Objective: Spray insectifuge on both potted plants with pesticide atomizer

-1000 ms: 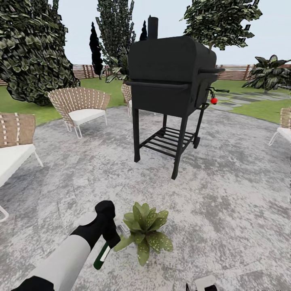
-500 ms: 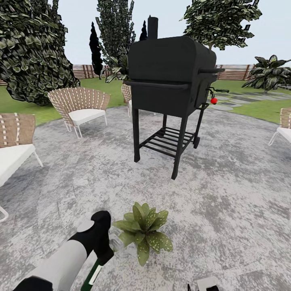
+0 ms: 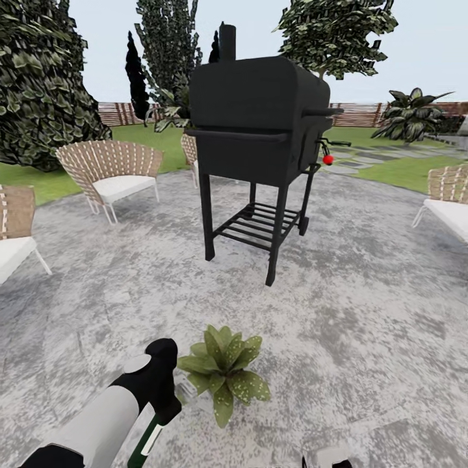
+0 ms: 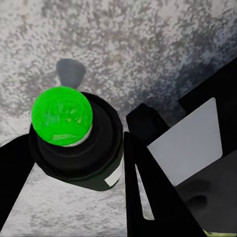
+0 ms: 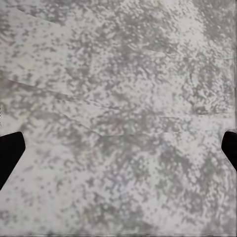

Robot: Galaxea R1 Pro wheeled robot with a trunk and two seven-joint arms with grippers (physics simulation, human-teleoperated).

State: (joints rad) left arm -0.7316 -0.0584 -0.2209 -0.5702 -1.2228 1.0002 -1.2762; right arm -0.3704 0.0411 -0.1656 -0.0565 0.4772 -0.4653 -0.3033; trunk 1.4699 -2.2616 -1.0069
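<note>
Since half a second ago the camera swung a bit, so the grill (image 3: 257, 140) and chairs sit further left in frame; the left arm barely changed pose, though a second ago it reached higher and further forward.

Left end effector (image 3: 170, 396) is pinching the spray bottle (image 3: 145, 442). In the left wrist view the black fingers (image 4: 143, 192) flank its dark round body (image 4: 76, 148), green dot on top.

Bottle's long axis runs down and back toward the robot from the end effector. The white nozzle end looks aimed at the plant.

Potted plant (image 3: 223, 370) sits just beside the left end effector, slightly forward and to its right. That's the relation the spray depends on; left arm is clearly nearer.

Right end effector (image 5: 118, 148) is spread over bare paving.

Plant: pointed, speckled olive leaves in a low rosette. Paving (image 3: 364, 312): mottled grey stone. Grill: matte black metal.
</note>
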